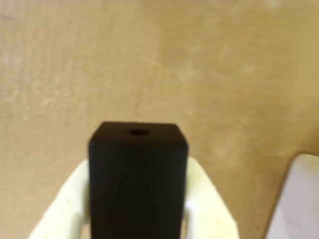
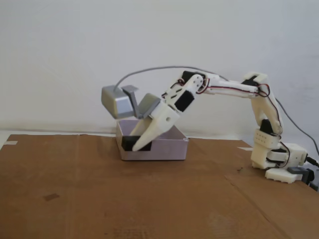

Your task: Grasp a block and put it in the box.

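The black block (image 1: 137, 164) fills the lower middle of the wrist view, held between the two white fingers (image 1: 65, 204) of my gripper (image 1: 137, 179), which is shut on it. A small hole shows in the block's top face. In the fixed view the gripper (image 2: 133, 144) points down to the left, with the block (image 2: 128, 143) at its tip against the left front of the pale lavender box (image 2: 164, 149). The wrist view shows brown cardboard beyond the block and a pale corner of the box (image 1: 299, 199) at the lower right. I cannot tell if the block is inside the box walls.
A grey metallic camera module (image 2: 115, 102) rides on the wrist above the box, with a grey cable arching back. The arm's base (image 2: 279, 162) stands at the right on the brown cardboard sheet (image 2: 99, 199). A white wall is behind.
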Motion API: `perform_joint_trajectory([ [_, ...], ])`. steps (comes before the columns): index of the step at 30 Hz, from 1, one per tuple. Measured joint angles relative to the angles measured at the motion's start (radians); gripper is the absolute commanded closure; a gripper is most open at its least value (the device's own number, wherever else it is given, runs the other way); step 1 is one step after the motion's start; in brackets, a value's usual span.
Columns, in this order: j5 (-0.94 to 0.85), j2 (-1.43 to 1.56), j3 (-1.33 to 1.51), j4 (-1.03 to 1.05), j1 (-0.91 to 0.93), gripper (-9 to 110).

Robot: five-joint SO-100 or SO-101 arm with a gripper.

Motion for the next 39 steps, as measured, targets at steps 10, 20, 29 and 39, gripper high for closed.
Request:
perform_joint_trajectory([
  [10, 0.0, 0.147, 0.14, -0.012, 0.089, 99],
  [20, 0.0, 0.256, 0.281, -0.012, 0.202, 99],
  [29, -0.06, 0.334, 0.368, -0.012, 0.302, 99],
  [39, -0.064, 0.422, 0.468, -0.012, 0.436, 99],
])
